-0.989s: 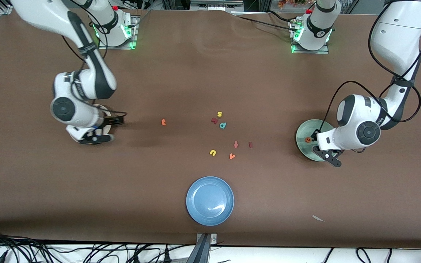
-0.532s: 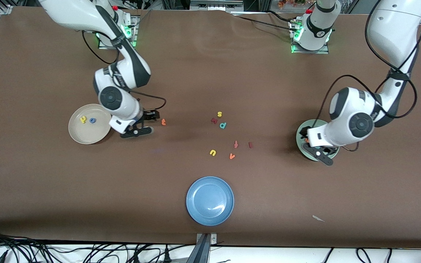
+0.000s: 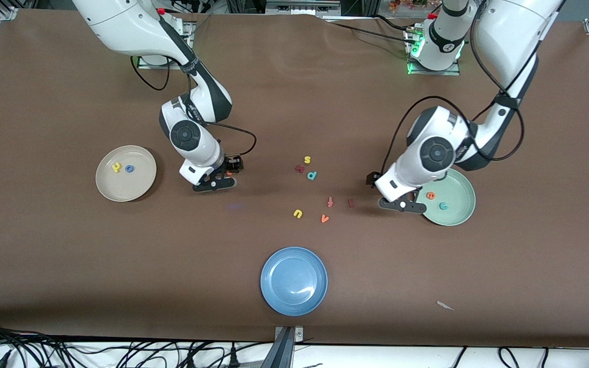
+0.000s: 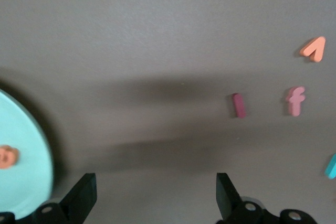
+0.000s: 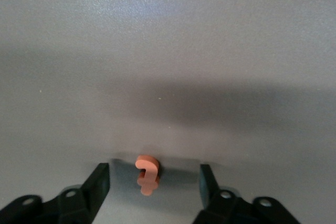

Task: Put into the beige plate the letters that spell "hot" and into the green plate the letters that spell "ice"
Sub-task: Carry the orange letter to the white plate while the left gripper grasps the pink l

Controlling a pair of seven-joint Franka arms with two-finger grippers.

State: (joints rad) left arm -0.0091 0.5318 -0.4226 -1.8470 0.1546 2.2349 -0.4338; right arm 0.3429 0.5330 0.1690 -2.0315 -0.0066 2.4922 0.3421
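I see the right gripper (image 5: 152, 182) released, fingers straddling the orange t (image 5: 146, 174) on the table. The left gripper (image 4: 155, 195) is released, over the table beside the green plate (image 3: 460, 212), near the i (image 4: 239, 105).

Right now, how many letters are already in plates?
4. Yellow h and blue o in the beige plate; orange e and teal c in the green plate. Blue plate holds none.

3 plates sit on the desk (image 3: 44, 266): 1 beige plate (image 3: 113, 191), 1 green plate (image 3: 460, 212), 1 blue plate (image 3: 274, 299). 12 foam letters show: 2 in beige, 2 in green, 8 loose.
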